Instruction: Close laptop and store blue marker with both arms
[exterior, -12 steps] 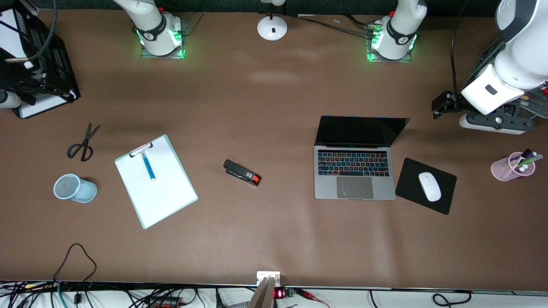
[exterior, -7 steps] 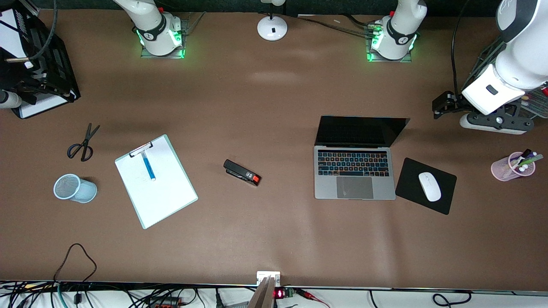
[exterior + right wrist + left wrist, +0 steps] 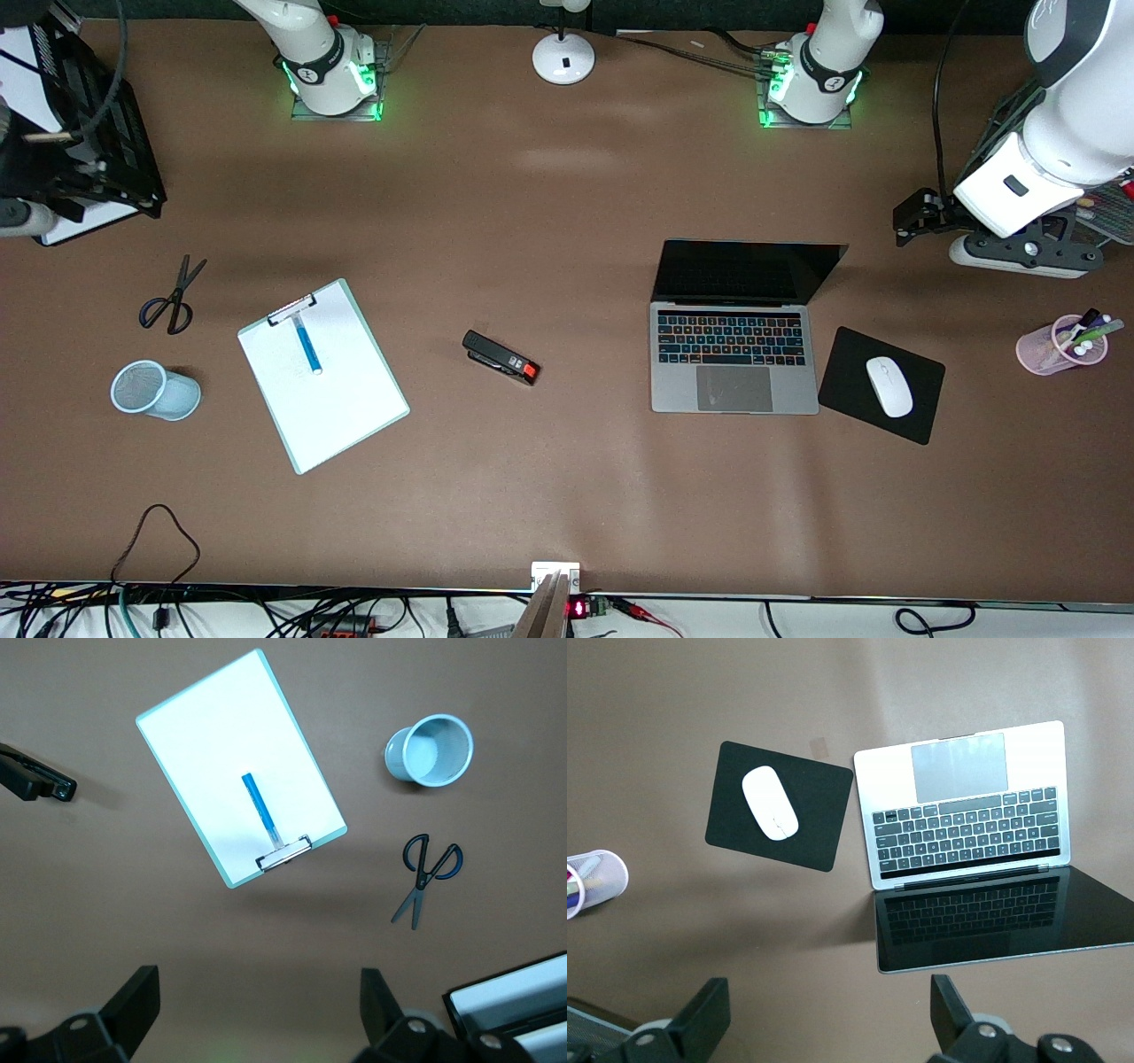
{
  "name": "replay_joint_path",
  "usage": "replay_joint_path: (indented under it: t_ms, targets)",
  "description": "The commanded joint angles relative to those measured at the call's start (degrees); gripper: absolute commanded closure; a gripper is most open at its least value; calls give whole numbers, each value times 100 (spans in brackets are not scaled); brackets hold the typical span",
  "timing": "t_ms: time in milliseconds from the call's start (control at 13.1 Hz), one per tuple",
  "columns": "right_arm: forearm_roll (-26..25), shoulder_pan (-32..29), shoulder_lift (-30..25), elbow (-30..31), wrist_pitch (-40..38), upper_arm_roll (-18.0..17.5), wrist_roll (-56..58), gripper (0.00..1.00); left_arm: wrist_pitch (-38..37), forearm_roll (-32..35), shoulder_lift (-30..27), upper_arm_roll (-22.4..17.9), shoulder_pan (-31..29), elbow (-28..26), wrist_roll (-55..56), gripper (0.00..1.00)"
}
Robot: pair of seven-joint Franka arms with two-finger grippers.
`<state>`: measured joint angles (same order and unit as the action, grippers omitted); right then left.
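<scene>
The laptop [image 3: 733, 359] stands open on the table toward the left arm's end, its dark screen upright; it also shows in the left wrist view [image 3: 970, 819]. The blue marker [image 3: 307, 344] lies on a white clipboard [image 3: 337, 399] toward the right arm's end, under the clip; it also shows in the right wrist view [image 3: 260, 809]. My left gripper [image 3: 1028, 251] hangs open and empty in the air, off the laptop's screen corner [image 3: 828, 1001]. My right gripper [image 3: 22, 215] is open and empty at the table's end, above bare table [image 3: 259, 988].
A black stapler [image 3: 500, 357] lies between clipboard and laptop. Scissors [image 3: 170, 297] and a blue mesh cup [image 3: 152, 390] lie beside the clipboard. A black mouse pad [image 3: 850, 372] with a white mouse [image 3: 889, 386] and a pink pen cup [image 3: 1059, 347] sit beside the laptop. A black tray [image 3: 106, 142] stands by the right gripper.
Both hands have shifted only slightly in place. Nothing on the table has moved, and both grippers stay open.
</scene>
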<state>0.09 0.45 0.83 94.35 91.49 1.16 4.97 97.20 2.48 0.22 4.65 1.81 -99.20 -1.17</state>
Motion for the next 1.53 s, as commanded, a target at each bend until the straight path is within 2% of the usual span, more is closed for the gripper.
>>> replay_joint_path:
  t_ms: [0,153,230,459,689,766,842,919,995,1072,1225,1455]
  targets:
    - [61,7,119,407,534,42,433,0,-60,42,275,28,-23,409,-24,0]
    - [70,25,337,540,799,34,593,1,-95,24,609,10,-23,717,2,0]
    - [70,51,504,532,939,33,593,4,-104,-28,793,1,-23,797,11,0]
    - [79,60,927,558,1309,25,593,27,-113,-160,1128,-16,-14,1245,29,0]
    - [79,166,1208,856,1897,33,741,31,-226,-125,1243,-8,21,1263,-217,0]
    - [70,174,1366,901,2064,33,1012,31,-436,-134,1243,27,38,1237,-200,18]
    - [70,192,1524,910,2205,25,1154,32,-725,-91,1252,54,73,1237,-209,51]
    - [70,192,1682,910,2354,25,1216,34,-902,-108,1252,63,100,1228,-174,77]
    - [70,218,1840,910,2521,25,1226,35,-913,-125,1252,63,109,1202,-173,92]
    - [70,297,1990,901,2653,25,1261,40,-922,-151,1252,63,100,1167,-173,98]
    - [61,333,2271,848,2829,25,1287,44,-1000,-387,1182,71,100,913,9,98]
    - [35,438,2570,831,3163,25,1305,49,-957,-923,823,352,30,175,573,98]
